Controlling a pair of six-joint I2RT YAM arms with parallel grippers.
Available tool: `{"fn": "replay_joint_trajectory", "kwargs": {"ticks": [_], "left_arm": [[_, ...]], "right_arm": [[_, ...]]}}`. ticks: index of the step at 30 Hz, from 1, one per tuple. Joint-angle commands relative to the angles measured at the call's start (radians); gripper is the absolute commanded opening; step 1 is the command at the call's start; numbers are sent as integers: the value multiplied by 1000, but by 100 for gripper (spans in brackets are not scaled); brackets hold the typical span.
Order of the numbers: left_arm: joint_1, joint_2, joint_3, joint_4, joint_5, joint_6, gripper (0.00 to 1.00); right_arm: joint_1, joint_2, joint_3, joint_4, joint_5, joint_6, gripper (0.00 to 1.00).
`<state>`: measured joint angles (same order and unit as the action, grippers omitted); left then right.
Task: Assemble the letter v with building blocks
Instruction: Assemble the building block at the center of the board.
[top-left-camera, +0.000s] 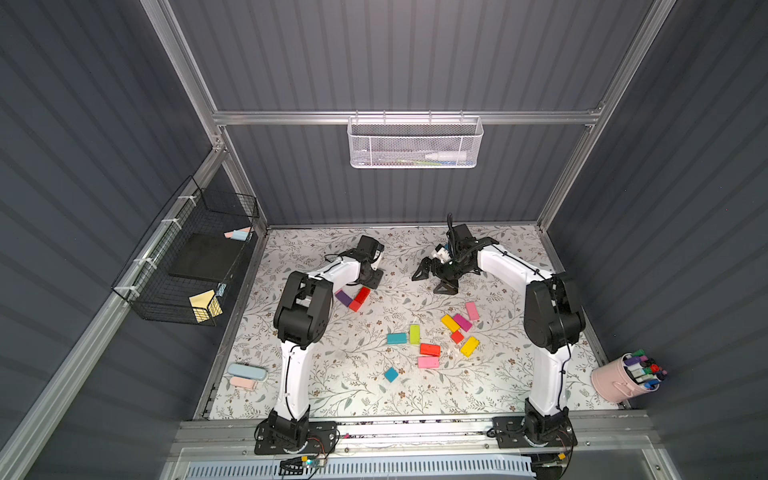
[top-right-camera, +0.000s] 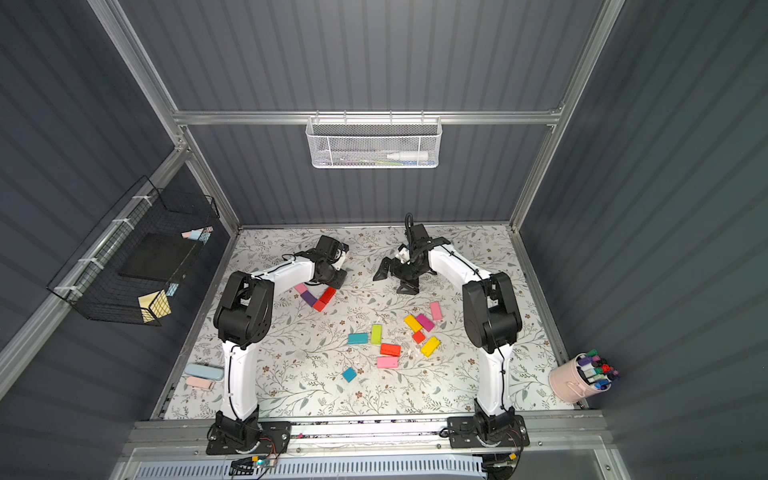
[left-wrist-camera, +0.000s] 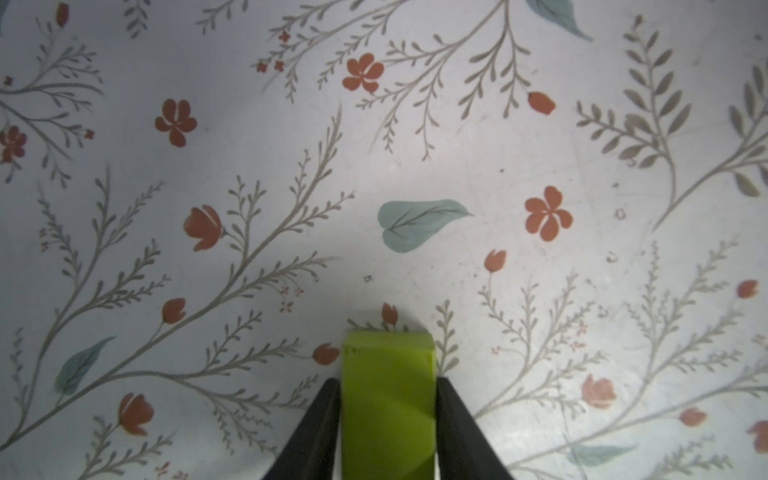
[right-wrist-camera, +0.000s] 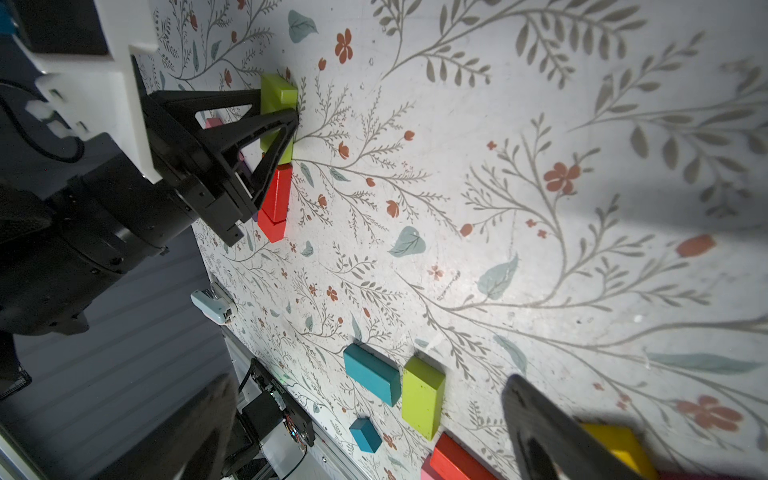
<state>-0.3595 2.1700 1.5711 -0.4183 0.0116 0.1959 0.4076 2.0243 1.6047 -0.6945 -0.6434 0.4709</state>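
Right arm (top-left-camera: 552, 316) hovers over the floral tabletop (top-left-camera: 332, 374), right fingers (top-left-camera: 420, 272) spread wide, empty. Loose blocks (top-left-camera: 430, 349) lie scattered mid-tabletop. Left fingers (left-wrist-camera: 316, 424) clasp a lime block (left-wrist-camera: 388, 415) just beyond the red block (right-wrist-camera: 282, 191), toward the far left.

Grey ribbed walls (top-left-camera: 395, 54), alu frame (top-left-camera: 291, 117), floral tabletop (top-left-camera: 353, 395), white mesh basket (top-left-camera: 415, 143).

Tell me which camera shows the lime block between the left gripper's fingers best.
The left wrist view: the lime block fills the gap between the fingers of the left gripper, close up. The right wrist view shows it smaller, partly behind those fingers, next to a red block. In both top views the left arm hides it.
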Motion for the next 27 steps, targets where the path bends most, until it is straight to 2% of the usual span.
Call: {"fn": "replay_joint_trajectory", "kwargs": {"ticks": [1,10,11,12,15,18,23,27], "left_arm": [[11,72,-60,-140,-60,-14,47],[14,10,-39,-63,-51,-41,73],[14,-17,-44,-32,-57,-52,78],[17,-51,-53,9,-66,-64,89],[22,-162,-94,134,-74,-94,99],[31,-275,-149,276,-72,-117,100],[44,-371,-236,400,-105,-149,100],[44,-492,-328,522,-52,-174,100]], "right_arm": [[6,24,1,5,-7,0,99],[6,26,0,9,-14,-2,99],[7,27,0,11,-13,-2,99],[6,28,-1,12,-14,0,99],[7,34,7,14,-14,1,99],[10,42,14,11,-10,-1,99],[12,44,19,-1,18,-9,99],[20,22,16,-36,111,-35,99]]}}
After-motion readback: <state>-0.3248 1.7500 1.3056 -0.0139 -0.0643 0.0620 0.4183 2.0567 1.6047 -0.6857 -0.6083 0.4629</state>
